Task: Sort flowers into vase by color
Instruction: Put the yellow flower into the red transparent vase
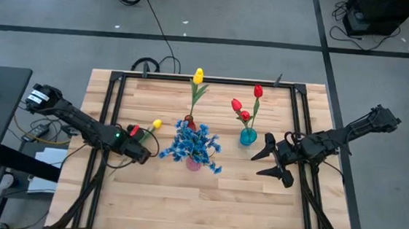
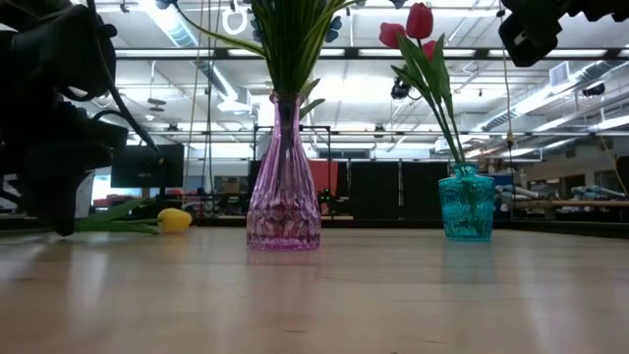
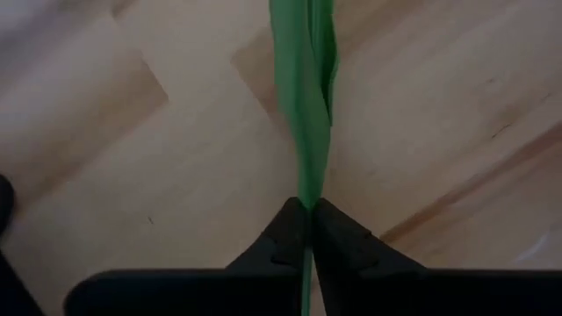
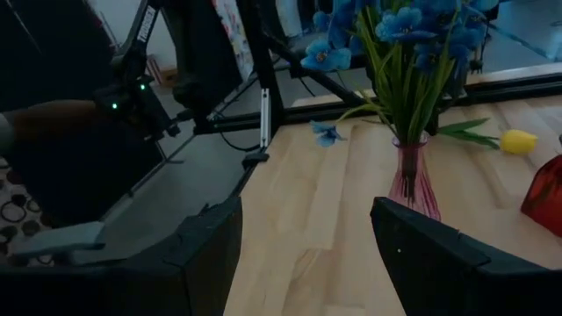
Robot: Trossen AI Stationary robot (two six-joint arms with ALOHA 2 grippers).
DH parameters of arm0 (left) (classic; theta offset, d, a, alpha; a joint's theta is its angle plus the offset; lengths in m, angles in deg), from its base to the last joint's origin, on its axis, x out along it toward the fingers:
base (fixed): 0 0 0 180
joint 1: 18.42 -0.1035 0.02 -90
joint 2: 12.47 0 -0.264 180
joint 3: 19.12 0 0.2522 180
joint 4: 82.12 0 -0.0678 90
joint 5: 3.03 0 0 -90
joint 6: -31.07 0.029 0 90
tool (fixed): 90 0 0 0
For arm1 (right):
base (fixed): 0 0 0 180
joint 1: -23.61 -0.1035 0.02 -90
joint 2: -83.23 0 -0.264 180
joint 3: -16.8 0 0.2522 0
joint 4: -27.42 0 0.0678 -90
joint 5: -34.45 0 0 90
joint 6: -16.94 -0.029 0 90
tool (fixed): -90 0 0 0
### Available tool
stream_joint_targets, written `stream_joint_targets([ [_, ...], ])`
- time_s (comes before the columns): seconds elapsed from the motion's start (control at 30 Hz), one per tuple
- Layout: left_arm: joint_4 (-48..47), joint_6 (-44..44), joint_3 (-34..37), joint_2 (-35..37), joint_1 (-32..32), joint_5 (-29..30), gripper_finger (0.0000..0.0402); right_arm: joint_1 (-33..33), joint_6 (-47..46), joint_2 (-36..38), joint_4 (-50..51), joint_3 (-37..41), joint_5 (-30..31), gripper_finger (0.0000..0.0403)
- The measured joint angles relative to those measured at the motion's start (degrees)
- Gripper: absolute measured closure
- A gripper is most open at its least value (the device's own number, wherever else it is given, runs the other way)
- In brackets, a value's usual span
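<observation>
A yellow tulip (image 1: 157, 124) lies on the table left of the vases, and my left gripper (image 1: 140, 147) is shut on its green stem. In the low view its bloom (image 2: 175, 219) rests on the wood. A pink glass vase (image 2: 283, 187) holds blue blossoms (image 1: 196, 144). Behind it, a dark red vase (image 1: 189, 121) holds one yellow tulip (image 1: 198, 75). A teal vase (image 1: 248, 137) holds red tulips (image 1: 245, 107). My right gripper (image 1: 274, 161) hovers open just right of the teal vase and touches nothing. My left gripper pinches the lying tulip's green stem and leaf (image 3: 306, 180) between its two fingertips (image 3: 285, 230). The stem runs crosswise to the fingers, passing between them. The fingers come down at a slant from the table's left. The bloom end rests on the table.
The three vases stand close together at the table's middle. A black frame (image 1: 119, 78) runs along the table's far, left and right sides. The near half of the wooden table (image 1: 204, 209) shows bare wood. Cables (image 1: 157, 59) lie on the floor beyond.
</observation>
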Motion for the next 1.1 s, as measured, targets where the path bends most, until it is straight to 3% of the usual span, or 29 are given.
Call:
stream_joint_targets([
  [0.3,-0.6,8.4,0.0,5.2,-0.9,11.2,0.0382,0.0,-3.7,0.0,-4.2,0.0,0.9,0.0138],
  [0.63,5.1,22.6,0.0,17.6,-8.6,18.8,0.0382,0.0,-2.9,-3.7,-9.3,0.0,2.8,0.0138],
  [0.87,14.1,39.4,0.0,27.2,-11.6,20.8,0.0382,0.0,2.0,-9.0,-14.3,0.0,10.1,0.0138],
  [1.1,32.2,60.0,0.0,32.1,-12.8,23.1,0.0382,1.8,7.7,-11.4,-20.6,0.0,15.7,0.0142],
])
